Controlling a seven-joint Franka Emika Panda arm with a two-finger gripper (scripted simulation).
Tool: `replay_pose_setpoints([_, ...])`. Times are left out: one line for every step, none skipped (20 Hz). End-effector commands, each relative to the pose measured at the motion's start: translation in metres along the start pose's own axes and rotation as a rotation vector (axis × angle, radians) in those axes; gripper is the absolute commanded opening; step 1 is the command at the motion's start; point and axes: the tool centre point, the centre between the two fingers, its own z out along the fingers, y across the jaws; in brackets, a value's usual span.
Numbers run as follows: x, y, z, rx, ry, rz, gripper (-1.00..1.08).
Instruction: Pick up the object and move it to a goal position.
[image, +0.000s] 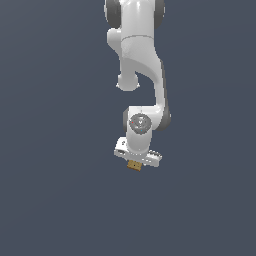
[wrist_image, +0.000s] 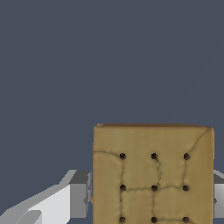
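Note:
The object (wrist_image: 153, 175) is a flat tan-brown square block with a grid of dark dots and crack lines on its face. In the wrist view it fills the space between my two grey fingers (wrist_image: 79, 194), which press on its two sides. In the exterior view the block (image: 133, 165) shows as a small tan piece sticking out under the white hand of my gripper (image: 134, 167). The gripper is shut on the block. The white arm reaches down from the top of the exterior view.
A plain dark grey-blue background (image: 55, 150) surrounds the arm on all sides in both views. No other objects, edges or markers show.

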Motion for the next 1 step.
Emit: replay_pose_setpoints([-0.0011,-0.0028,-0.0008,0.0,0.001,0.002,-1.0])
